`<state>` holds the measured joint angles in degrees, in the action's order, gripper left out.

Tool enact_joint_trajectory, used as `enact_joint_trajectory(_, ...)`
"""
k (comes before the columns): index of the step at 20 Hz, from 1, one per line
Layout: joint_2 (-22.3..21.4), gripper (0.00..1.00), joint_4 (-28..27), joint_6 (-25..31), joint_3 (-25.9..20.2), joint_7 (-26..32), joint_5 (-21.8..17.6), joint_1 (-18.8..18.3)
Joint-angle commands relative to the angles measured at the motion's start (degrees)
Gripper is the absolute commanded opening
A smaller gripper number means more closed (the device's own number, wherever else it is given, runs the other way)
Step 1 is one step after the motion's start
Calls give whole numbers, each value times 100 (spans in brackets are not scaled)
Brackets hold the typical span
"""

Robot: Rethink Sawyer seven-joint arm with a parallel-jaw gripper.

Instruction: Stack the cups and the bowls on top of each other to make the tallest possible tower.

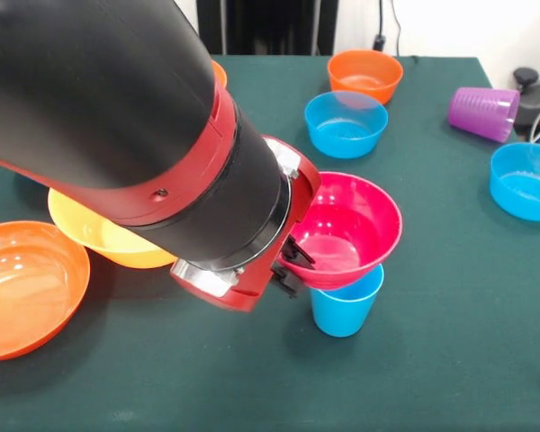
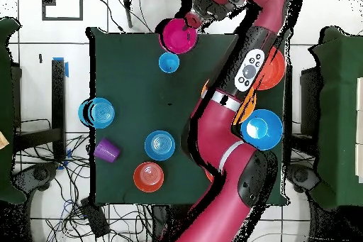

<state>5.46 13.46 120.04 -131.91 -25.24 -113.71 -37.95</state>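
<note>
My gripper [image 1: 294, 261] is shut on the near-left rim of the magenta-pink bowl [image 1: 353, 225]. It holds the bowl tilted over the upright light blue cup [image 1: 346, 308]. The bowl's base hides part of the cup's rim, and I cannot tell whether they touch. In the overhead view the pink bowl [image 2: 179, 35] shows just above the blue cup [image 2: 169, 62], with the gripper [image 2: 193, 19] at its edge. The purple cup [image 1: 483, 113] lies on its side at the far right. A small blue bowl [image 1: 345, 123] and a small orange bowl [image 1: 364, 74] stand behind.
A large red-orange bowl [image 1: 27, 288] and a yellow-orange bowl [image 1: 108, 236] sit at the left, partly under my arm. A blue bowl [image 1: 526, 180] stands at the right edge. In the overhead view another blue bowl [image 2: 261, 128] sits beside the arm.
</note>
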Motion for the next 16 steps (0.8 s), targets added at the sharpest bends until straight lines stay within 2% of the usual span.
enact_joint_trajectory(1, 71, 0, -198, -6, 1148, -734, 225, 58)
enact_joint_trajectory(8, 130, 0, -22, -77, 1515, -1052, 761, 43)
enact_joint_trajectory(16, 124, 0, 180, 84, 2047, -1173, 1324, 5)
